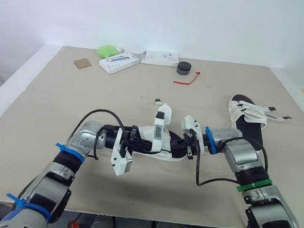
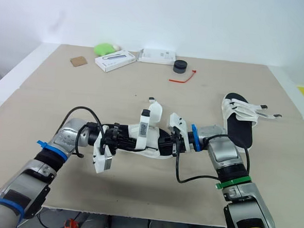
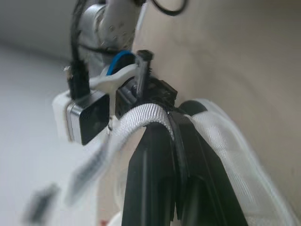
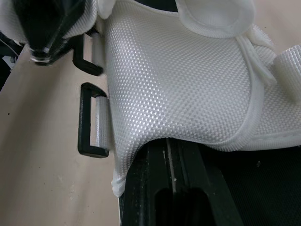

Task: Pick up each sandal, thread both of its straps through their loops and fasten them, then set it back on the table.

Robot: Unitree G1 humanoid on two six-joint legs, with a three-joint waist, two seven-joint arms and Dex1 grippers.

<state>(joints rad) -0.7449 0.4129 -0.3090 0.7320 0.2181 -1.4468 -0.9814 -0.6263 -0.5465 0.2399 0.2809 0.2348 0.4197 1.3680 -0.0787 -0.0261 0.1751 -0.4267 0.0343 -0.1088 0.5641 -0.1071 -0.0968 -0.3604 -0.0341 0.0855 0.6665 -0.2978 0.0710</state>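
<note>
- Head views: a matte beige bench (image 1: 91, 100) carries two sandals. The white woven-mesh sandal with a black sole (image 1: 162, 152) is at the front middle, between the two arms. One of its straps stands upright and bears a printed label. Whether the sole rests on the bench or hangs just above it cannot be told.
- The left gripper (image 1: 145, 139) and the right gripper (image 1: 180, 144) meet this sandal from opposite ends. Both pairs of black fingers are clenched on it, with their tips partly hidden by straps.
- The second white strapped sandal (image 1: 247, 117) lies flat on the right, well apart from the first, with its strap ends splayed outward.
- Along the far edge there are six smaller things:
  - one rounded green lump (image 1: 108, 51)
  - two flat white boxes (image 1: 119, 63) (image 1: 160, 57)
  - one black round puck (image 1: 183, 68)
  - one thin red tie (image 1: 187, 79)
  - one brown cardboard square (image 1: 83, 63)
- Left wrist view: the two smooth black fingers (image 3: 150, 179) lie close together, with a band of ribbed white webbing (image 3: 146, 115) draped over their tips. The sandal's mesh runs down one side and is cut off at the edge. Beyond it, the other arm's wrist with a blue ring (image 3: 120, 61) is blurred.
- Right wrist view: coarse white honeycomb mesh (image 4: 178, 80) with a stitched border covers the fingers (image 4: 160, 188), which are pressed together against the sandal's edge.
- Two black rectangular plastic loops sit beside the mesh. One (image 4: 91, 120) is fully seen on a short white tab, and the other (image 4: 87, 59) is half hidden.
- A dark blurred shape in one corner is hard to make out.
</note>
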